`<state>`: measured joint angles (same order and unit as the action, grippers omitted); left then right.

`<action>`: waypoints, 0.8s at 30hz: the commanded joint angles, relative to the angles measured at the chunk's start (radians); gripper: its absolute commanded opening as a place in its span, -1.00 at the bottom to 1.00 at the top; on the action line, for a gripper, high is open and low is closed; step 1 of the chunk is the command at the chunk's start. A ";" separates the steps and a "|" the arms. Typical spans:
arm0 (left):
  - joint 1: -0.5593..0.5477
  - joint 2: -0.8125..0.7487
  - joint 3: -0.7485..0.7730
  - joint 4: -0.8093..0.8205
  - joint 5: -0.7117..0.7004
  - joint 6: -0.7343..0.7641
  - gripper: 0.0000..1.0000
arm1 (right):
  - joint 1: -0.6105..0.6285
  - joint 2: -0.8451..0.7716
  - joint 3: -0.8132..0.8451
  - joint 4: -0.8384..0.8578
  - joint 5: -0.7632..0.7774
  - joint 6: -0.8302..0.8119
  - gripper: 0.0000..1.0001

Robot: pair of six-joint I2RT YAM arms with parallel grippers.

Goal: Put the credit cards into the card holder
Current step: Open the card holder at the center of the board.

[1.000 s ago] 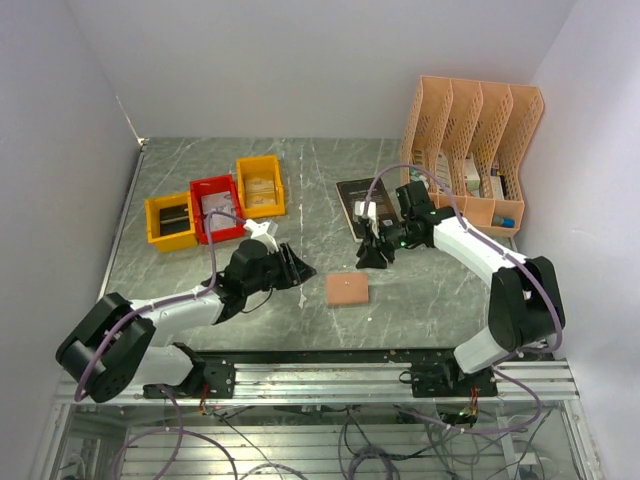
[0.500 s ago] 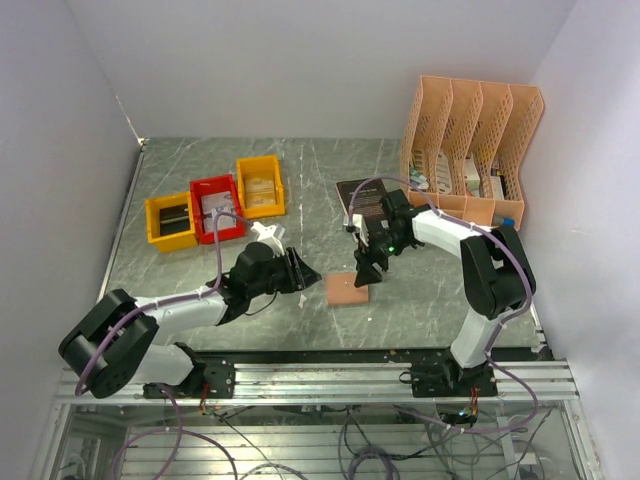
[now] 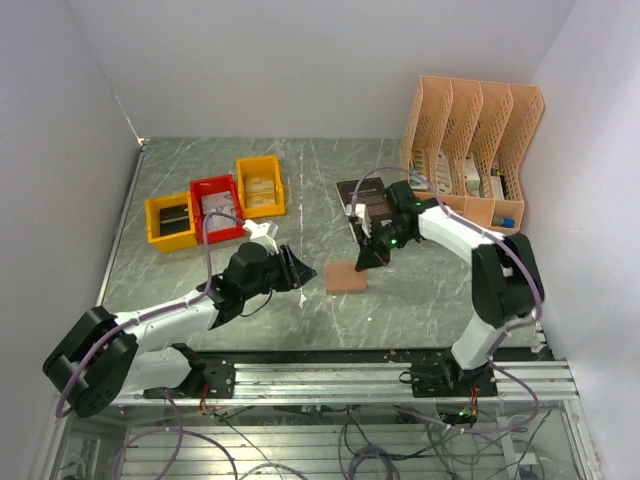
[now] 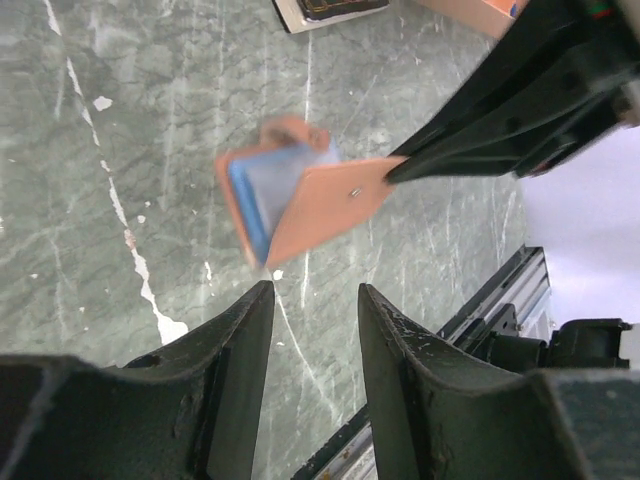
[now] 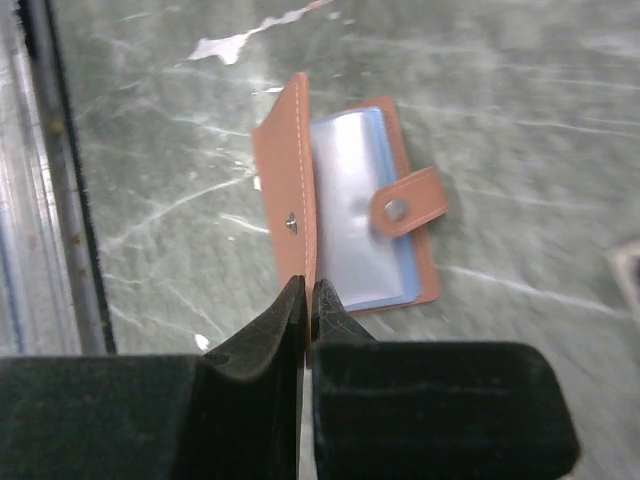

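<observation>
Card holder sits on counter at centre front, between the two arms, lying open. Right jaws are clenched on the free edge of its tan cover, fingers pressed together with the leather between them, and the cover is tilted up off the rest of the holder. Snap stud shows on the raised cover. Snap tab lies across the clear sleeves. A light blue edge shows under the sleeves, can't tell if it is a card. No loose cards seen on counter. Left jaws are released, fingers apart with nothing between them, hovering over bare counter just left of the holder, not touching it. Black book lies behind the holder, close to the right arm. Peach file rack is back right. Red bin sits between two yellow bins back left, well apart from the holder.
</observation>
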<state>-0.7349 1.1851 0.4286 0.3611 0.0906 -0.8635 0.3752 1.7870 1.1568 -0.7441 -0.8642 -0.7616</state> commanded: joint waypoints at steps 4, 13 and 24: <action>-0.004 -0.043 0.043 -0.092 -0.086 0.054 0.01 | -0.056 -0.305 -0.142 0.330 0.257 0.187 -1.00; -0.004 -0.006 0.067 -0.082 -0.092 0.048 0.01 | 0.065 -0.284 -0.262 0.316 0.254 0.095 -1.00; -0.004 -0.014 0.031 -0.058 -0.059 0.019 0.02 | 0.215 -0.210 -0.240 0.247 0.168 0.039 -0.66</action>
<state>-0.7349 1.1751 0.4683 0.2649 0.0219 -0.8322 0.5892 1.5761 0.9012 -0.4660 -0.6476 -0.6895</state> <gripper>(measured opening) 0.508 0.098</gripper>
